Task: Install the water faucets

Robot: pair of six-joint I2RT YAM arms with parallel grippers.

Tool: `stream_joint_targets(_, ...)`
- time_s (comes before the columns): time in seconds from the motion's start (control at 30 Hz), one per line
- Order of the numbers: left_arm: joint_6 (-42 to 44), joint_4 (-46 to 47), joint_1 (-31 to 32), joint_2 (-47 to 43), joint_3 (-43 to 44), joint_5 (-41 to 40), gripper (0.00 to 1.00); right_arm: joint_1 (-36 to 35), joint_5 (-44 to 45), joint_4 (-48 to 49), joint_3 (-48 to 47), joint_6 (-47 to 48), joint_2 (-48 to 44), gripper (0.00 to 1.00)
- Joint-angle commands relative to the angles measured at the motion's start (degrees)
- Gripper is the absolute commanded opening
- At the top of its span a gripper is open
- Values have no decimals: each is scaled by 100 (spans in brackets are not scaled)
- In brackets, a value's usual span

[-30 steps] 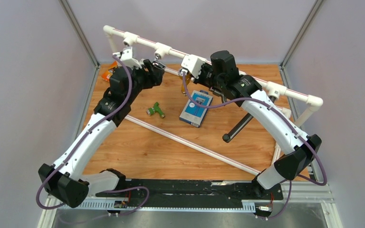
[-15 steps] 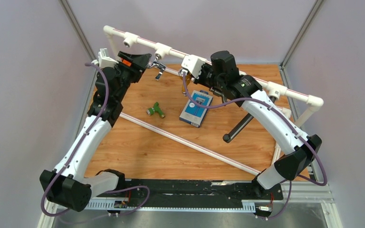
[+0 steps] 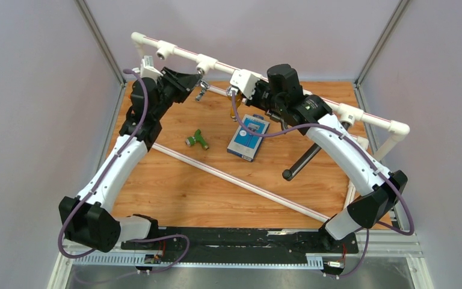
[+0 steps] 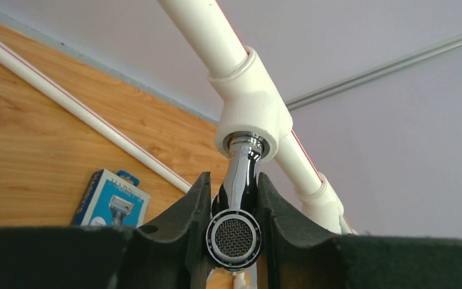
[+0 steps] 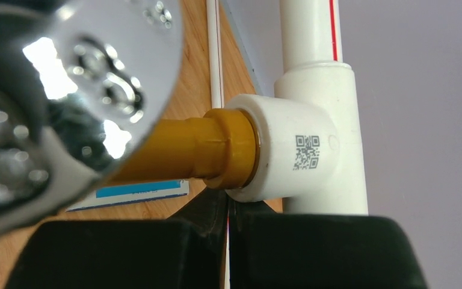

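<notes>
Your left gripper (image 4: pixel 233 195) is pinching the chrome faucet (image 4: pixel 241 171) by its body, with a dark finger (image 4: pixel 189 211) pressed against each side. The round mesh mouth of the spout faces the wrist camera. The faucet's threaded end sits in the mouth of a white tee socket (image 4: pixel 252 102) on the top rail of the pipe frame (image 3: pixel 180 52). You cannot tell from either view how far the thread has gone in. From above, that socket is a little left of the middle of the scene, the second one from the rail's left end, and the faucet hangs just below it. The green faucet (image 3: pixel 197 139) lies on its side on the wooden table (image 3: pixel 204 192), nearer to you than the left gripper and apart from both grippers. It is just left of the blue-and-white box (image 3: pixel 248 137) and just beyond a loose white rod (image 3: pixel 246 185) that crosses the table diagonally. Your right gripper (image 5: pixel 227 208) is up at the neighbouring tee (image 5: pixel 295 150) to the right. Its fingers are pressed almost together, leaving only a thin slit, and nothing shows between them. A brass-stemmed faucet (image 5: pixel 216 150) is seated in that tee, its shiny head blurred at the top left of the right wrist view.
</notes>
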State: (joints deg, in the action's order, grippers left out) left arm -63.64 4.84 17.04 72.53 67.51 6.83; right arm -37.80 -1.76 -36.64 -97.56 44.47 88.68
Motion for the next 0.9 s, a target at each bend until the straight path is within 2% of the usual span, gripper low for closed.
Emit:
stream_joint_targets(0.0, 1465, -44, 10, -11, 613, 275, 19, -140, -281, -801, 264, -96, 255, 1)
stream_joint_targets(0.07, 2579, -622, 71, -2, 929, 179, 12, -148, -264, -801, 246, -96, 246, 1)
stream_joint_targets(0.1, 3446, -1129, 141, 6, 1062, -22, 11, -149, -255, -801, 237, -88, 246, 1)
stream_joint_targets(0.13, 4090, -1352, 377, 7, 1228, -459, 10, -140, -255, -801, 237, -96, 246, 1)
stream_joint_targets(0.17, 5253, -1615, 518, -2, 1273, -820, 10, -148, -263, -801, 246, -96, 246, 1)
stream_joint_targets(0.2, 5743, -1705, 920, -11, 1300, -1485, 11, -157, -272, -801, 246, -96, 237, 1)
stream_joint_targets(0.23, 6845, -1732, 1324, 6, 1248, -2048, 12, -149, -264, -801, 246, -96, 254, 1)
stream_joint_targets(0.27, 7265, -1706, 1476, 41, 1204, -2359, 12, -140, -255, -783, 246, -96, 263, 1)
stream_joint_targets(0.3, 8087, -1575, 1765, 50, 1082, -2788, 13, -148, -263, -792, 246, -96, 263, 1)
stream_joint_targets(0.33, 8530, -1487, 1872, 77, 1020, -2940, 14, -149, -264, -792, 246, -96, 263, 1)
stream_joint_targets(0.4, 9942, -1101, 2163, 77, 739, -3258, 16, -148, -255, -783, 237, -96, 246, 1)
stream_joint_targets(0.47, 10744, -837, 2304, 59, 484, -3363, 20, -149, -255, -783, 255, -96, 228, 0)
stream_joint_targets(0.53, 11239, -879, 2383, 33, 404, -3338, 26, -149, -255, -783, 264, -96, 202, 1)
stream_joint_targets(0.63, 11268, -1003, 2427, -46, 448, -3136, 39, -149, -229, -774, 272, -88, 237, 1)
stream_joint_targets(0.7, 10874, -968, 2427, -203, 553, -3057, 50, -149, -237, -765, 264, -96, 237, 1)
stream_joint_targets(0.73, 10385, -933, 2427, -257, 623, -3030, 59, -149, -246, -765, 281, -88, 246, 1)
stream_joint_targets(0.83, 9364, -959, 2401, -555, 808, -2819, 69, -149, -264, -757, 273, -96, 255, 1)
stream_joint_targets(0.87, 8743, -1081, 2375, -582, 939, -2758, 74, -149, -281, -757, 281, -96, 255, 1)
